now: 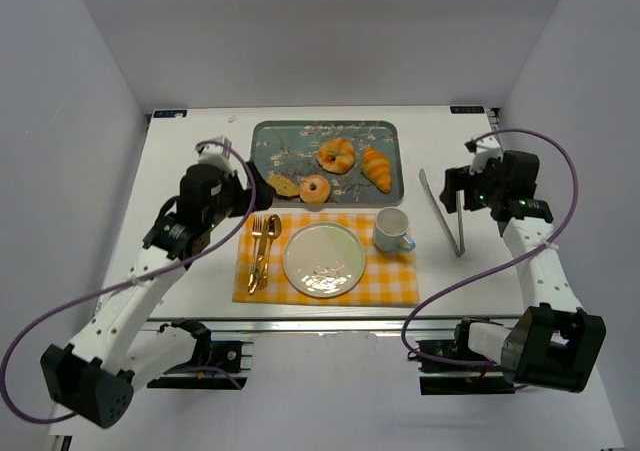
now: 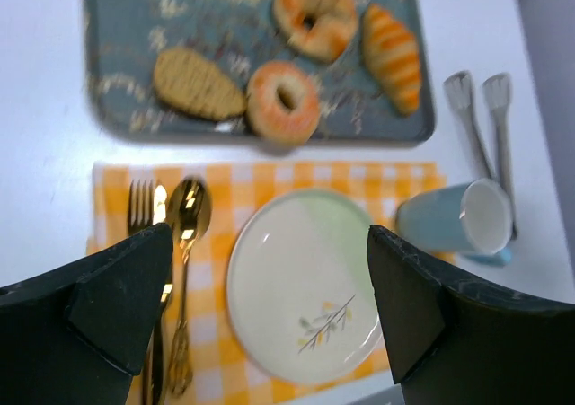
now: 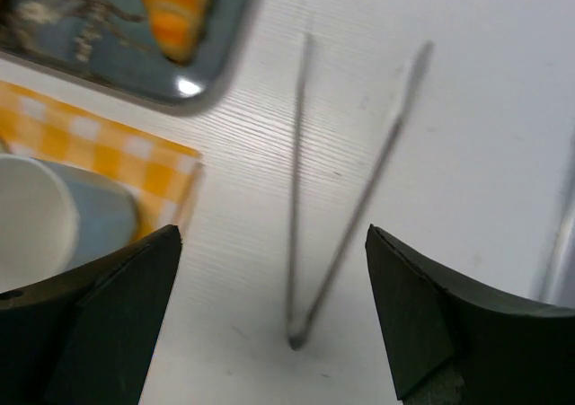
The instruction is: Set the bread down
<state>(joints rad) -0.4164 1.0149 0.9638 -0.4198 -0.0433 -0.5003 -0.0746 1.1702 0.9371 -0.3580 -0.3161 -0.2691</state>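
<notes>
Top external view: we see the bread [image 1: 336, 154] lying on the far tray [image 1: 270, 146], the plate [image 1: 323, 259] bare. Left gripper [image 2: 269, 234] and right gripper [image 3: 271, 234] both gape, empty. We judge the thin tongs [image 1: 440, 213] could skid aside under an off-centre pinch.

White table [image 1: 430, 136], three items sitting directly on it. Blue patterned tray [image 1: 285, 151] at the far edge, roughly centred, long side parallel to that edge. Yellow-and-white checked placemat [image 1: 390, 286] just in front of the tray, running to the near edge. Metal tongs [image 1: 441, 213] on bare surface right of both, well in from the right edge, hinge toward the near edge, arms splayed toward the far edge.
</notes>
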